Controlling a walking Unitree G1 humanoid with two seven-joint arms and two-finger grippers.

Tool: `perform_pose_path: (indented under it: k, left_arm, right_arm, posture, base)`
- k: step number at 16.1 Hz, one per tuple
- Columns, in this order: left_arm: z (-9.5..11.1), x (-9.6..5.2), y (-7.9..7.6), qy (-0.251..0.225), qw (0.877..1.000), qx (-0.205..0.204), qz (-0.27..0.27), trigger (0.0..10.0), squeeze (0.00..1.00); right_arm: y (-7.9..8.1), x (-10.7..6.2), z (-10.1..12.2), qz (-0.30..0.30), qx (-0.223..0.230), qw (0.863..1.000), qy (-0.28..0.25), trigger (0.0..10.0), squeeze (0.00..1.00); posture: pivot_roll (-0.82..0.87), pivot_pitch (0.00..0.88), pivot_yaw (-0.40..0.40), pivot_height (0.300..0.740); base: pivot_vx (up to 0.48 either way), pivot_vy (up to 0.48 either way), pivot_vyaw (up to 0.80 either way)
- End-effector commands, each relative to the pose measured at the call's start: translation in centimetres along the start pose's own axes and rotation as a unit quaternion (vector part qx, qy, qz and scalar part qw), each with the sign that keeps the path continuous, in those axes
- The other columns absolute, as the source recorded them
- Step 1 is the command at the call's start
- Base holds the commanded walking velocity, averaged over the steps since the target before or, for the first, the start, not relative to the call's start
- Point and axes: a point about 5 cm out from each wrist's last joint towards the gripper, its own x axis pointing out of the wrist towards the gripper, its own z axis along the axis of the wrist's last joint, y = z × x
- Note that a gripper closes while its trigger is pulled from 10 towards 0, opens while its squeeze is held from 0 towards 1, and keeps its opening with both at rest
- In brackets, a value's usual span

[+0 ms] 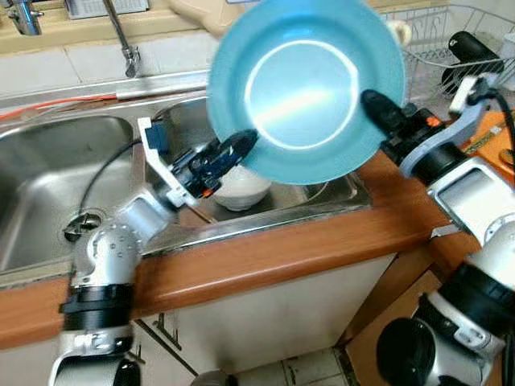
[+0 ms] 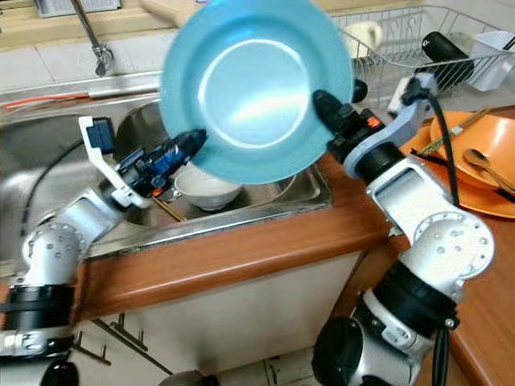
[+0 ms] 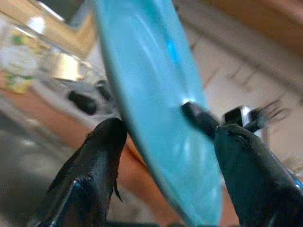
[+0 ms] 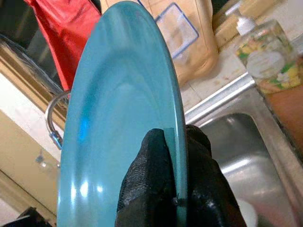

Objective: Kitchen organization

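A round blue plate is held tilted on edge above the right sink basin. My right gripper is shut on the plate's right rim; in the right wrist view its fingers clamp the rim of the plate. My left gripper is at the plate's lower left edge. In the left wrist view its fingers stand apart on either side of the plate, open. A white bowl sits in the basin below the plate.
A faucet rises behind the left sink basin. A wire dish rack with a white cup and a black item stands at the back right. An orange plate carries a spoon. The wooden counter edge runs along the front.
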Motion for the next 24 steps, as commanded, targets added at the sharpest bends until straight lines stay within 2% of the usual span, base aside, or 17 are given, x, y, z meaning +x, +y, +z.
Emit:
perform_pose_path:
  k: [1,2,5,8,15,16,17,18,21,22,24]
  left_arm:
    - [1.0,0.3,-0.5,-0.021,0.999,-0.012,-0.033,0.5,0.0]
    - [1.1,0.1,-0.5,-0.027,0.999,-0.02,-0.038,0.0,0.0]
    - [1.1,-0.6,-0.9,-0.029,0.998,-0.025,-0.047,0.0,0.0]
    - [1.1,-1.3,-0.8,-0.028,0.999,-0.018,-0.031,0.0,0.0]
    - [1.0,-1.9,-0.6,-0.027,1.0,-0.006,-0.011,0.0,0.0]
    - [0.9,-1.9,-0.6,-0.027,1.0,-0.005,-0.008,0.0,0.0]
    - [0.9,-1.8,-0.6,-0.027,1.0,-0.003,-0.005,0.0,0.0]
    - [1.0,-1.8,-0.5,-0.029,1.0,0.0,-0.001,0.0,0.0]
    - [1.5,-1.9,-0.1,-0.046,0.999,0.009,0.027,0.0,0.0]
    - [1.6,-2.1,0.1,-0.053,0.998,0.008,0.035,0.0,0.0]
    - [2.0,-2.3,0.3,-0.067,0.997,0.007,0.046,0.0,0.0]
  right_arm:
    - [1.0,0.1,-0.1,0.031,-0.002,1.0,-0.003,0.0,0.0]
    - [1.0,0.0,-0.3,0.036,0.003,0.999,-0.002,0.0,0.0]
    - [0.6,0.0,-1.3,0.047,0.024,0.999,0.005,0.0,0.0]
    - [0.2,0.2,-2.4,0.044,0.032,0.998,0.02,0.2,0.0]
    - [0.0,0.2,-3.0,0.04,0.036,0.998,0.024,0.0,0.0]
    - [0.0,0.2,-3.0,0.04,0.035,0.998,0.023,0.9,0.0]
    - [0.0,0.2,-3.1,0.04,0.033,0.998,0.024,3.5,0.0]
    - [0.0,0.2,-3.2,0.037,0.028,0.999,0.026,10.0,0.0]
    - [-0.4,0.3,-3.4,0.018,0.009,0.999,0.031,10.0,0.0]
    - [-0.6,0.3,-3.5,0.013,0.011,0.999,0.033,10.0,1.0]
    - [-0.7,0.3,-3.5,0.011,0.011,0.999,0.033,10.0,1.0]
  posture:
    - [-0.07,0.0,0.081,0.74]
    - [-0.07,0.0,0.081,0.74]
    - [-0.05,0.0,0.076,0.74]
    - [-0.05,0.0,0.071,0.74]
    - [-0.04,0.0,0.069,0.74]
    - [-0.04,0.0,0.069,0.74]
    - [-0.04,0.0,0.068,0.74]
    - [-0.04,0.0,0.068,0.74]
    - [-0.04,0.0,0.067,0.74]
    - [-0.04,0.0,0.067,0.74]
    - [-0.04,0.0,0.064,0.74]
  base:
    - [0.0,0.0,0.0]
    - [0.0,0.0,0.0]
    - [0.0,0.0,0.0]
    - [0.0,0.0,0.0]
    - [0.0,0.0,0.0]
    - [0.0,0.0,0.0]
    - [0.0,0.0,0.0]
    - [0.0,0.0,0.0]
    - [0.0,0.0,0.0]
    - [0.0,0.0,0.0]
    - [0.0,0.0,0.0]
